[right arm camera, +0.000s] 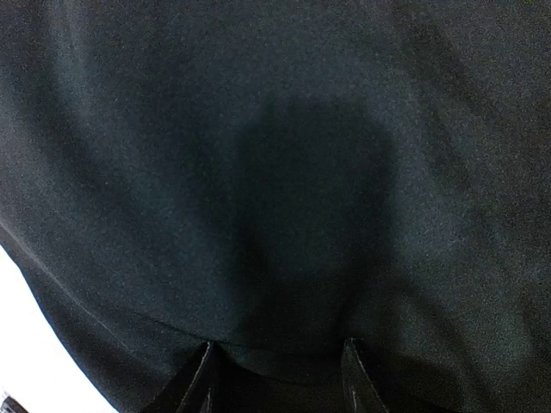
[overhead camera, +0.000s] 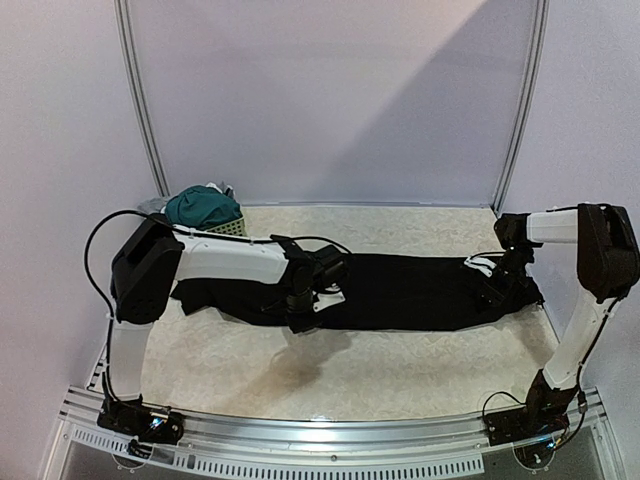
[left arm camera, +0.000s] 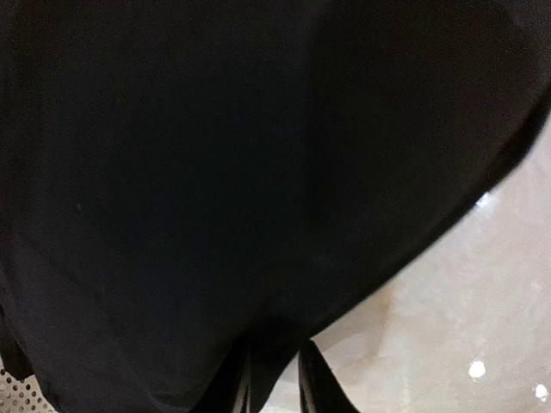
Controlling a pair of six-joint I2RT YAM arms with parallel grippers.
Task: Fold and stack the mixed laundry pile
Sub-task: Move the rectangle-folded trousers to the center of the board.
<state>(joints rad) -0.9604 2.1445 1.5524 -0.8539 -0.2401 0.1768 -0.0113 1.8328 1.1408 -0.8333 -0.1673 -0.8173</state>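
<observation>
Crosswise, long black trousers [overhead camera: 410,290], long axis left-to-right; left end effector [left arm camera: 275,361] closing at their edge, right end effector [right arm camera: 277,351] released.

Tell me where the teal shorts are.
In the top view, the teal shorts sit bundled on the pale basket at far left, just beyond the black trousers.

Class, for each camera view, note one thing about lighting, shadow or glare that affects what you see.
Top external: a diagonal shadow crosses the back wall. Left wrist: black trousers fill the frame, nearly featureless; small glints on the table. Right wrist: a darker shadow patch mid-cloth; lower-left corner blown white.
</observation>
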